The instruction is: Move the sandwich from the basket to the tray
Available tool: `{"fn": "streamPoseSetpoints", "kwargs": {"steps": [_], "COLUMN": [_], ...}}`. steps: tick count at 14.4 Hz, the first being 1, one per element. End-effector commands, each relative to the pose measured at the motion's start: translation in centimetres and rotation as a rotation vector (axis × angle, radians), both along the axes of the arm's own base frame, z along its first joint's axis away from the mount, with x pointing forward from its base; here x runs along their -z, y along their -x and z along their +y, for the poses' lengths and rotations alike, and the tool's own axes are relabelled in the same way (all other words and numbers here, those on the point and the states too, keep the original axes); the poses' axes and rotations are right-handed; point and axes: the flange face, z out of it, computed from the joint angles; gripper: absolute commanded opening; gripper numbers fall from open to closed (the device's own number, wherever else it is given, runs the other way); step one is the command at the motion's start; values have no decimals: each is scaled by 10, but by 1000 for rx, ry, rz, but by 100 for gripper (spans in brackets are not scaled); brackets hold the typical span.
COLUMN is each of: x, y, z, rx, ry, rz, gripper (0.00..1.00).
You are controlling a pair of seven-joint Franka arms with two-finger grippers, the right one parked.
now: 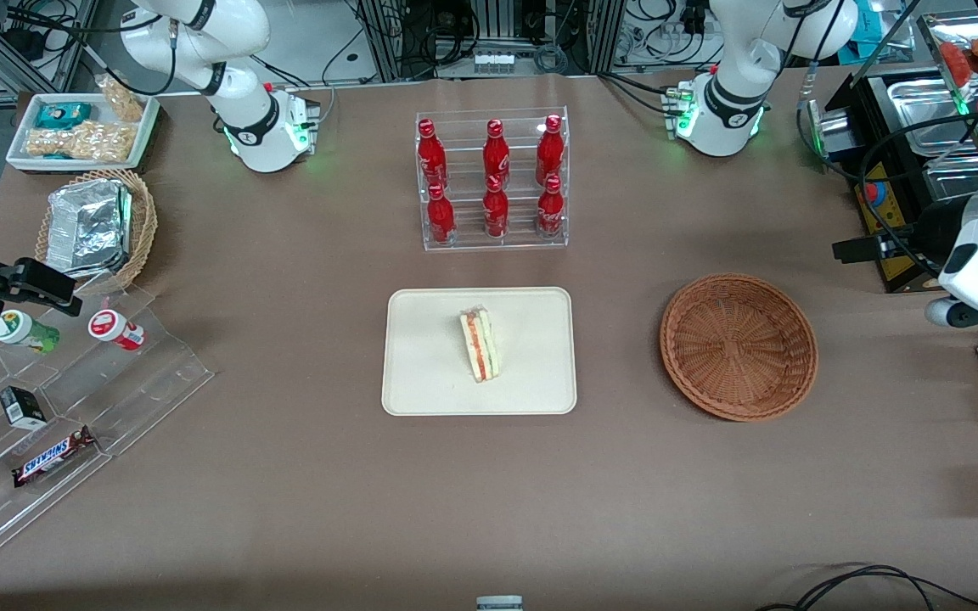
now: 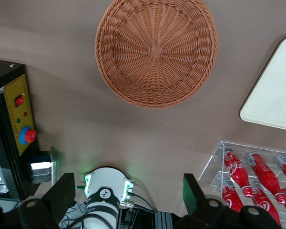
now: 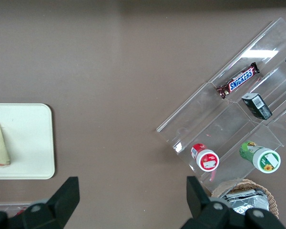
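Brown worktop (image 1: 285, 356), bare stretch between tray and basket. Cream-beige rectangular tray (image 1: 421, 373) holds the clear-wrapped triangular sandwich (image 1: 480, 344) near its centre, off every rim. Round reddish-brown wicker basket (image 1: 739, 346) lies toward the working arm's end. Left gripper (image 2: 128, 198) hangs high above it, fingers (image 2: 62, 195) apart.

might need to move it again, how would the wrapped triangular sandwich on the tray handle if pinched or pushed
The clear-wrapped triangular white-bread sandwich probably squashes easily: soft bread, layered filling. Its wrap may be slippery. Standing on a narrow edge on the cream-beige rectangular tray, it could tip. The left gripper is open, above the table.
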Motion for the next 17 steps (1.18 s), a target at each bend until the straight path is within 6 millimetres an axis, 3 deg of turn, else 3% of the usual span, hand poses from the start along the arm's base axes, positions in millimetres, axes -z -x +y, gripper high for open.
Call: {"fn": "streamPoseSetpoints", "kwargs": {"steps": [1,2,3,4,6,9,11,14,17], "x": [-21,-15,-25,-36,-37,-55,-74,-106,-115], "y": [13,11,15,20,19,21,24,50,65], "z": [13,29,16,23,19,16,-3,-21,-39], "rx": [-12,-26,29,41,56,99,132,151,170], "ry": [0,28,35,-14,-42,-14,-33,-60,-41], "rz": [-25,-7,-24,-43,-50,-96,-181,-257,-272], "gripper": [100,100,100,100,100,100,100,100,100]}}
